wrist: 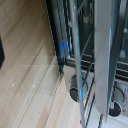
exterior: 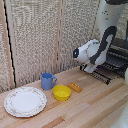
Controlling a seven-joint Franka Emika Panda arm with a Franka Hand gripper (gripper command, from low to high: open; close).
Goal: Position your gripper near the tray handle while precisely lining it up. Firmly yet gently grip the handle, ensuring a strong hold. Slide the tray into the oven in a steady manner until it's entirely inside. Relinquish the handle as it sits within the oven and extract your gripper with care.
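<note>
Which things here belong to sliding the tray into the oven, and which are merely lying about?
Job:
gripper
tray
tray handle
oven

Lying about:
blue mug
yellow bowl
patterned plate
small orange item

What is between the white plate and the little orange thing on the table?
In the exterior view, the yellow bowl sits between the plate and the orange thing. The blue mug stands just behind that line.

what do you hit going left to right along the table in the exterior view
plate → blue mug → yellow bowl → small orange item → tray
</note>
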